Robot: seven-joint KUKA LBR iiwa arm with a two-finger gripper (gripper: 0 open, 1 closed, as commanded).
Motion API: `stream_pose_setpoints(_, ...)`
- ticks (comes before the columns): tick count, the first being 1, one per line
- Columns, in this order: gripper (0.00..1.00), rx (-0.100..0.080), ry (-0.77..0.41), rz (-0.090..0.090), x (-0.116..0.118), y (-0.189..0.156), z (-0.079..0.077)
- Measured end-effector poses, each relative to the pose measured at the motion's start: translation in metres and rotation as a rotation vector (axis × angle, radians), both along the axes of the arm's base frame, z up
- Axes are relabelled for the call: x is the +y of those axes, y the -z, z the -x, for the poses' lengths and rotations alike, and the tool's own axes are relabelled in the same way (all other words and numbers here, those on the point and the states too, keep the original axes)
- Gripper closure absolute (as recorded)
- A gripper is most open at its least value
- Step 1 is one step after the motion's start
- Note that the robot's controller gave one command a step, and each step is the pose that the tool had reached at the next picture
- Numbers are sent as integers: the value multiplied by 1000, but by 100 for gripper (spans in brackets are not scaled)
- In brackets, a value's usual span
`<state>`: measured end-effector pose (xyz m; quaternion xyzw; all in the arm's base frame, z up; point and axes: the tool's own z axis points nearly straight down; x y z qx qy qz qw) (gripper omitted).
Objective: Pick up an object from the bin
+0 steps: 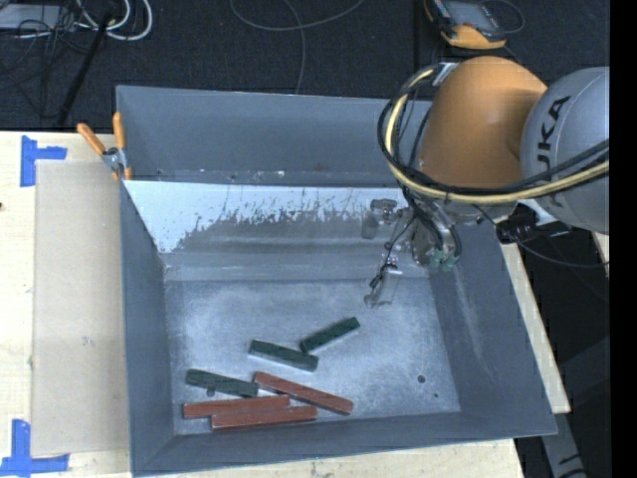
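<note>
dark green bar lying flat, long axis slanting up-right, end effector near its upper end, grip state unclear

Grey KUKA arm bears orange cover, looped cables, metal gripper.

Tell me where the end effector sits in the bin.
In the camera view the end effector hangs right of centre near the bin's back wall, apart from the nearest dark green bar.

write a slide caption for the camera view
Pincer hovers in the grey bin, apart from dark green bars and reddish-brown bars lying near its front.
</note>
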<state>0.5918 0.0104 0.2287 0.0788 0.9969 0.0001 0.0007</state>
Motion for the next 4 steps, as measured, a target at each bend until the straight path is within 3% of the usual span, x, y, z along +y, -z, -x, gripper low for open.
stream_pose_setpoints(1, 0, 10, -63, -1, 65, 127, 0)
stream_pose_setpoints(2, 0, 9, -8, 0, 71, 158, 56)
stream_pose_setpoints(3, 100, 4, -6, 0, 70, 156, 53)
stream_pose_setpoints(4, 100, -7, -94, -1, 96, 9, 59)
